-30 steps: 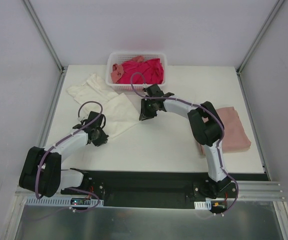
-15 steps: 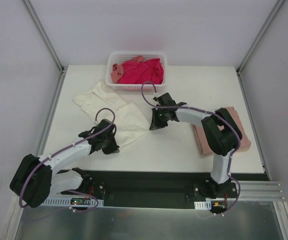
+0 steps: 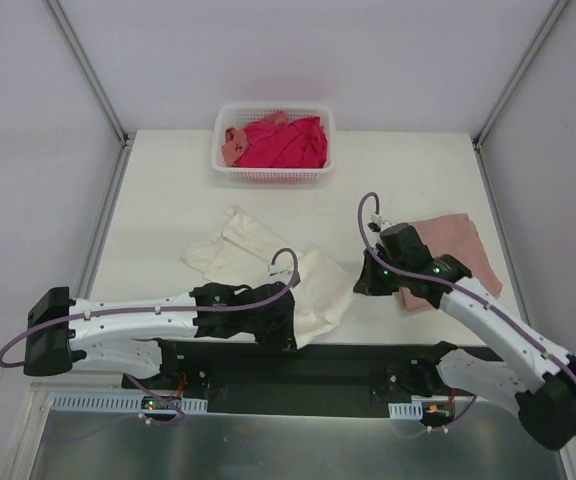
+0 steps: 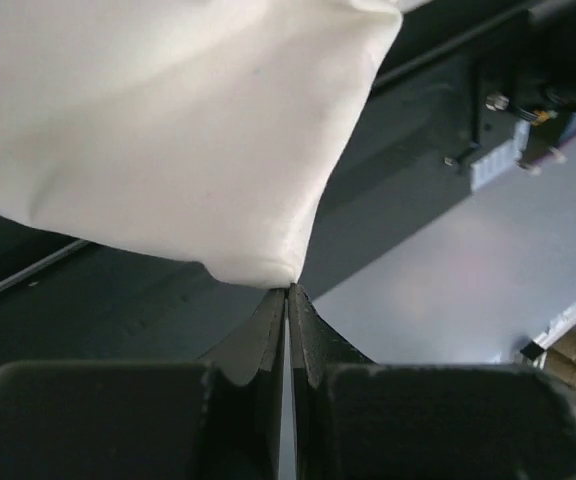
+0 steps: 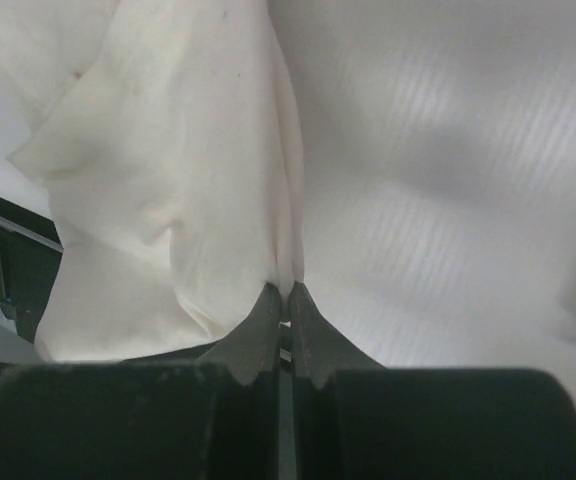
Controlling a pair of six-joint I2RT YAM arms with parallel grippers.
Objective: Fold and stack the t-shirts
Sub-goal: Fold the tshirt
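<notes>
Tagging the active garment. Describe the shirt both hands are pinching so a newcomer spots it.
On the white table, look near the front edge between the arms. The cream t-shirt lies loose there, pinched by the left hand and the right hand. It alone is pale and unfolded: the dusty pink t-shirt is folded at right, red t-shirts fill the basket.

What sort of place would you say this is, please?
Probably a robotics lab test cell: a white table walled by plain panels on metal frame posts, a left arm and right arm bolted at its near edge, and a basket of t-shirts.
</notes>
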